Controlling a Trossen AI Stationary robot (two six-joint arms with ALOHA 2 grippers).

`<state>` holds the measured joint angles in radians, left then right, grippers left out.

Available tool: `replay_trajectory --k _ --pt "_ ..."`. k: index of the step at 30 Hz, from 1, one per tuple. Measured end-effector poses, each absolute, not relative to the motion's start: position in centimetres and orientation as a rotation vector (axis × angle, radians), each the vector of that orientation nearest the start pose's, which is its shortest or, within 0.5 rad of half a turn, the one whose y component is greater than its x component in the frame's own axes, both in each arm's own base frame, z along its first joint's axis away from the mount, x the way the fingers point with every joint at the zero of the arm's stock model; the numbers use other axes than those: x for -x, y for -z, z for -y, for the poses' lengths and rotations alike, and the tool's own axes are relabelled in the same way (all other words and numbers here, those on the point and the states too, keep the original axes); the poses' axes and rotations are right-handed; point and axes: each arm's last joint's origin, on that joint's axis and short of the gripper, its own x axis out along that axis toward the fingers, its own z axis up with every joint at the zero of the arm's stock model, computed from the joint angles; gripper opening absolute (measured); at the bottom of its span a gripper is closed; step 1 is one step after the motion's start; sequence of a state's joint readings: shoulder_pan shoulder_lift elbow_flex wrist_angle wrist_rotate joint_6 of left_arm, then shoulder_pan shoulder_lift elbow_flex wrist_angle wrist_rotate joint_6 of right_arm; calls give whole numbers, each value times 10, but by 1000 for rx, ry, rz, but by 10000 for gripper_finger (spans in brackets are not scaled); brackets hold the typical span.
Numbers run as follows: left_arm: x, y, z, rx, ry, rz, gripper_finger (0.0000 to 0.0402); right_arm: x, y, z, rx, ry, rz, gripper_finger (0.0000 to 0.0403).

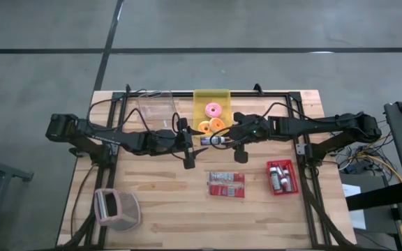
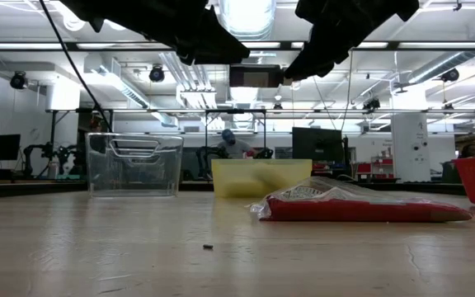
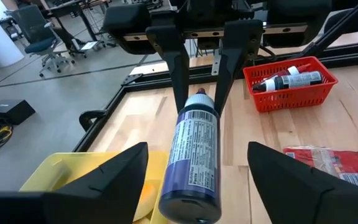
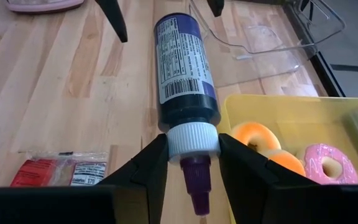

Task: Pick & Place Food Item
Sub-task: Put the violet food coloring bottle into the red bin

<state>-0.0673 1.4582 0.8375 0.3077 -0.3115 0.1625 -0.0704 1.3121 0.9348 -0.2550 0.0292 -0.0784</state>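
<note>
materials on the bench

the table point(image 1: 166, 209) is pale wood, planked, matt with visible grain. the bottle point(image 4: 184, 68) is glossy dark blue plastic with a printed paper label and a ribbed white plastic cap. the yellow bin point(image 4: 291, 112) is smooth plastic; the clear tub point(image 2: 134, 163) is transparent plastic. the red basket point(image 3: 289, 84) is latticed plastic. the sachets point(image 2: 353, 204) look like shiny foil.

A dark-blue bottle point(image 4: 184, 68) with white cap, yellow bin point(image 1: 211, 106), pink and orange doughnuts point(image 4: 291, 158), red basket point(image 1: 283, 178).
</note>
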Motion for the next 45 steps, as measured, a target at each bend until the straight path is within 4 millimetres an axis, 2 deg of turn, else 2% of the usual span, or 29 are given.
replay_trajectory --k 8,17,25,30,38,45 --pt "-315 -244 12 -231 -215 -327 284 -279 -267 21 66 70 -636 125" --pt "-320 -262 12 -314 -236 -285 284 -277 -283 21 11 98 -660 121" --pt "-321 -275 5 -399 -498 -297 284 -262 -299 24 -184 364 -839 124" --pt "-317 -275 1 -420 -667 -337 284 -248 -307 23 -400 504 -937 126" --pt "-316 -270 0 -445 -685 -390 284 -216 -305 16 -706 813 -1167 125" --pt "-314 -265 0 -468 -676 -441 284 -201 -299 -8 -813 1025 -1210 120"
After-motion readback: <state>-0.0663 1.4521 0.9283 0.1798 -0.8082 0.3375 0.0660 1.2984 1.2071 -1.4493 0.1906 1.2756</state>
